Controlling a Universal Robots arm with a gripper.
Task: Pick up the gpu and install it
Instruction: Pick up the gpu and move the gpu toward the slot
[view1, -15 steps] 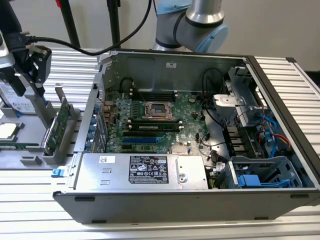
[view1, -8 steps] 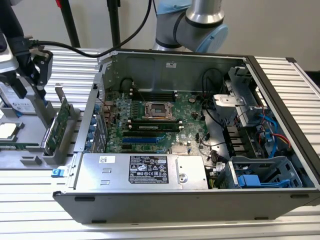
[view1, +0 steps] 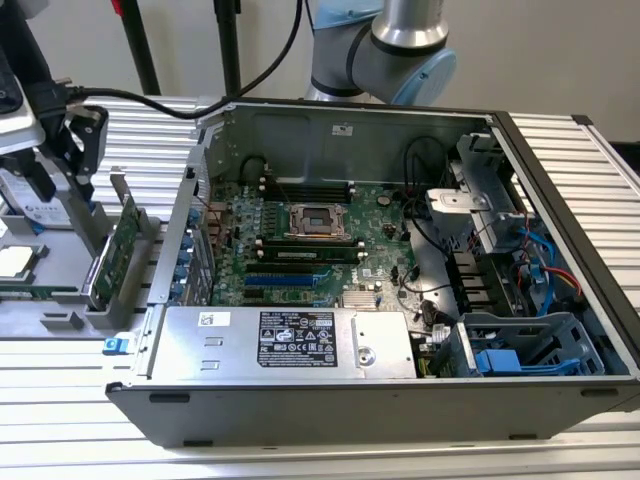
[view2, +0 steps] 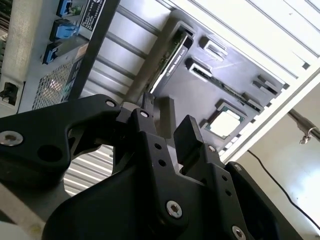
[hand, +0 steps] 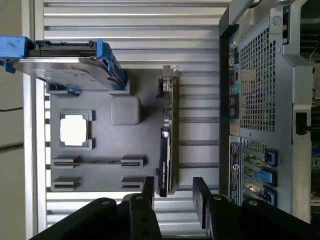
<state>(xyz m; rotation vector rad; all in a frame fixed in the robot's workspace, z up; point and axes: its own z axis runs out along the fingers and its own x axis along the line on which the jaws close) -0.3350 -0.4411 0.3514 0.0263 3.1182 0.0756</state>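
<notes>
At the exterior view's left, a grey parts tray carries a hard drive standing on edge and a processor chip lying flat. The gpu stands upright on its long edge in a slot along the tray side nearest the computer case. Toward the exterior view's right the case lies open, and this view looks into it. The green motherboard covers the floor with its processor socket near the middle. The power supply runs along the near wall, and a drive cage with blue plastic parts sits in the corner. The first wrist view looks down past the fingers and lays out the tray from above. The drive is well beyond them and off to one side, and the chip sits in a square pocket. The gpu runs straight ahead of them, its silver bracket at the far end and its near end in line with the gap. The case's perforated rear panel is outside the other finger. The gripper is spread wide and holds nothing; whether a fingertip touches the card cannot be told. The second wrist view shows the black linkage from the other side, with the card's black cover beyond the fingers.
</notes>
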